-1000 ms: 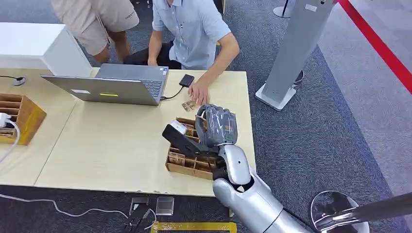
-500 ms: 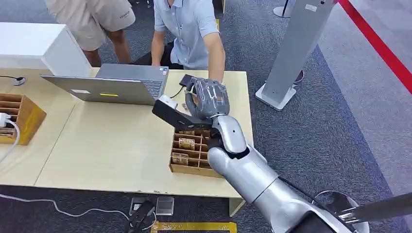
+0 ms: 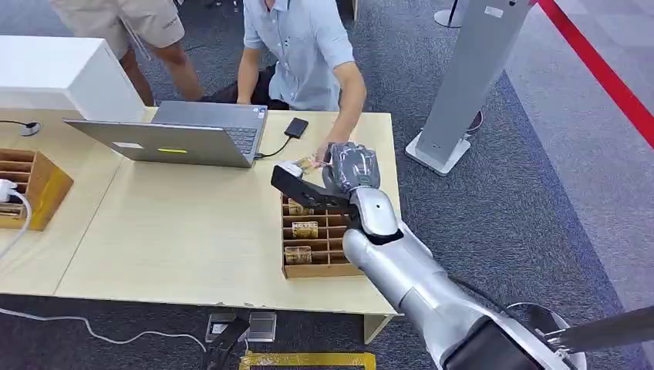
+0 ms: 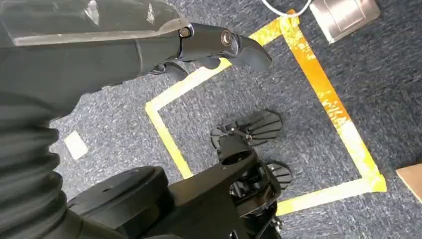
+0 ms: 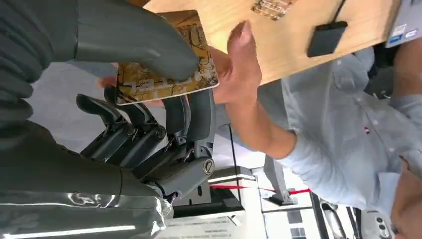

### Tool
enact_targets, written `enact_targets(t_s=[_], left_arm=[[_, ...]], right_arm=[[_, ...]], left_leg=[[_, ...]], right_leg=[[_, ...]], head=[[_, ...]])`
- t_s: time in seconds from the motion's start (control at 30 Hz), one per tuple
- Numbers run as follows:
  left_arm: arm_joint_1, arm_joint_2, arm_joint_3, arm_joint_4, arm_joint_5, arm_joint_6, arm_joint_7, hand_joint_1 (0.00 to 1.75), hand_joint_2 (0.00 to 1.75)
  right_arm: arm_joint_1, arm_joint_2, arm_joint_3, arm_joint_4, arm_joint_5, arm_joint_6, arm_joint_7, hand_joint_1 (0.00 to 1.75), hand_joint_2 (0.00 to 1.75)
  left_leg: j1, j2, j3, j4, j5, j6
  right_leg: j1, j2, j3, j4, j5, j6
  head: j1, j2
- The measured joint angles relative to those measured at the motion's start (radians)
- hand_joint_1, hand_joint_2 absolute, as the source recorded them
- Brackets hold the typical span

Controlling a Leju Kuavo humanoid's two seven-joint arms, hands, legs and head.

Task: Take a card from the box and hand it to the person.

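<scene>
My right hand (image 3: 351,168) is raised over the far end of the wooden compartment box (image 3: 287,250), near the table's far edge. It pinches a gold patterned card (image 5: 164,69) between the thumb and the dark fingers (image 5: 189,119). A seated person in a light blue shirt (image 3: 305,46) reaches across, and their hand (image 5: 239,69) is against the card's far edge. Several cards (image 3: 302,229) stay in the box. My left hand (image 4: 209,42) hangs over the carpet and holds nothing, its fingers loosely extended.
An open laptop (image 3: 181,135) and a small black device on a cable lie on the wooden table (image 3: 170,231). Another card (image 5: 271,7) lies on the table by the device. A second wooden box (image 3: 31,185) sits at the left. A grey stand (image 3: 463,85) rises at the right. A second person (image 3: 139,23) stands behind.
My right hand has lifted from the box and moved toward the seated person with the card. Their hand has risen off the table to meet it. The standing person has stepped left.
</scene>
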Motion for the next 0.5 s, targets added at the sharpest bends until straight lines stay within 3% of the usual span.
enact_targets(t_s=[0.37, 0.4, 0.5], left_arm=[[0.0, -0.001, 0.0, 0.0, -0.006, -0.008, -0.001, 0.0, 1.75], [0.0, -0.001, 0.0, 0.0, -0.008, -0.008, -0.001, 0.0, 1.75], [-0.001, -0.001, 0.0, 0.0, -0.021, -0.013, -0.003, 0.0, 1.75]], right_arm=[[-0.018, 0.005, 0.0, 0.04, 0.017, -0.032, 0.001, 1.75, 1.75], [-0.02, 0.005, 0.0, 0.042, 0.019, -0.035, 0.002, 0.0, 1.75], [-0.021, 0.002, 0.0, 0.046, 0.018, -0.039, 0.002, 0.0, 1.75]], left_leg=[[0.0, 0.0, 0.0, 0.0, 0.0, 0.0], [0.0, 0.0, 0.0, 0.0, 0.0, 0.0], [0.0, 0.0, 0.0, 0.0, 0.0, 0.0]], right_leg=[[0.0, 0.0, 0.0, 0.0, 0.0, 0.0], [0.0, 0.0, 0.0, 0.0, 0.0, 0.0], [0.0, 0.0, 0.0, 0.0, 0.0, 0.0]], head=[[0.001, 0.0], [0.001, 0.0], [0.001, 0.0]])
